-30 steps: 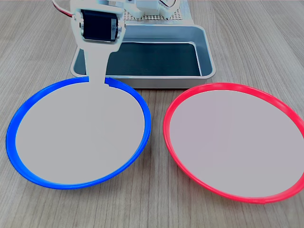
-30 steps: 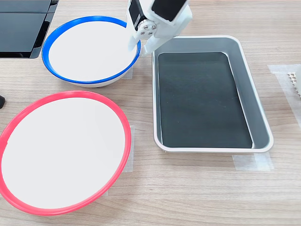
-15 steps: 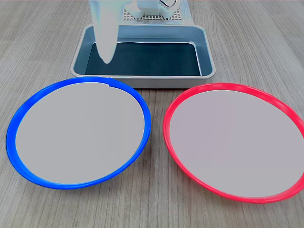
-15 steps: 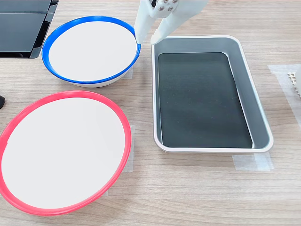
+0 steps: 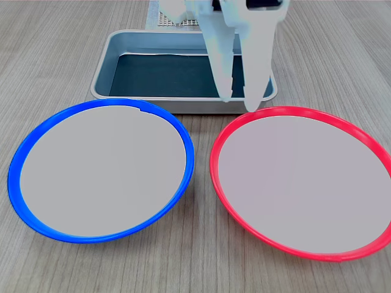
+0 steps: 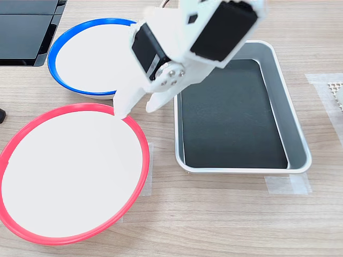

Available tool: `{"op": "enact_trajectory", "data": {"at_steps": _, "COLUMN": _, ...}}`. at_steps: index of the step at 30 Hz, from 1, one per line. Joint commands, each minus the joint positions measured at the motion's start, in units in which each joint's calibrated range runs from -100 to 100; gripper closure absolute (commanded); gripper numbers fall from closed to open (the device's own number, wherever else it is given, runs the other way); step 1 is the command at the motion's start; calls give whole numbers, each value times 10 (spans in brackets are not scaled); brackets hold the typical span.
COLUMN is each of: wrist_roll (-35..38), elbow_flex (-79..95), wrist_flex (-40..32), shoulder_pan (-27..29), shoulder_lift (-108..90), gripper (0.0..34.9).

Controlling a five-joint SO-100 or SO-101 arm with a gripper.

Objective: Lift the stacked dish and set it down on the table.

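The stacked dish (image 5: 101,171), blue-rimmed with a pale inside, lies flat on the table (image 5: 195,262) at the first exterior view's left. Nothing touches it, and a small notch shows in its far rim. In the second exterior view this blue dish (image 6: 91,59) is at the top left. My white gripper (image 5: 239,101) is open and empty. It hangs with its tips pointing down just above the far rim of the red-rimmed dish (image 5: 302,183), in front of the tray. In the second exterior view the gripper (image 6: 137,111) sits between the two dishes, at the red dish's (image 6: 69,171) upper edge.
A grey metal tray (image 5: 183,105) with a dark bottom stands behind both dishes; its rim (image 6: 297,134) fills the second exterior view's right. A black object (image 6: 24,27) lies at the second exterior view's top left. Pale tape strips (image 6: 286,184) mark the tabletop.
My gripper came up off the blue dish's far rim and swung across the tray's front to the red dish's rim. Neither dish has moved.
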Motion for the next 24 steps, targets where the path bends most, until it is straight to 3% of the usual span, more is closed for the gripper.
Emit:
{"op": "enact_trajectory", "data": {"at_steps": 1, "wrist_roll": 0, "elbow_flex": -46, "wrist_flex": -16, "shoulder_pan": -11, "shoulder_lift": 42, "gripper": 195}}
{"op": "enact_trajectory", "data": {"at_steps": 2, "wrist_roll": 0, "elbow_flex": -57, "wrist_flex": -19, "shoulder_pan": -13, "shoulder_lift": 59, "gripper": 205}}
{"op": "enact_trajectory", "data": {"at_steps": 4, "wrist_roll": 0, "elbow_flex": -79, "wrist_flex": -27, "shoulder_pan": -19, "shoulder_lift": 92, "gripper": 262}}
{"op": "enact_trajectory", "data": {"at_steps": 6, "wrist_roll": 0, "elbow_flex": -90, "wrist_flex": -34, "shoulder_pan": -24, "shoulder_lift": 107, "gripper": 346}}
{"op": "enact_trajectory", "data": {"at_steps": 24, "wrist_roll": 4, "elbow_flex": -82, "wrist_flex": 17, "shoulder_pan": 2, "shoulder_lift": 66, "gripper": 348}}
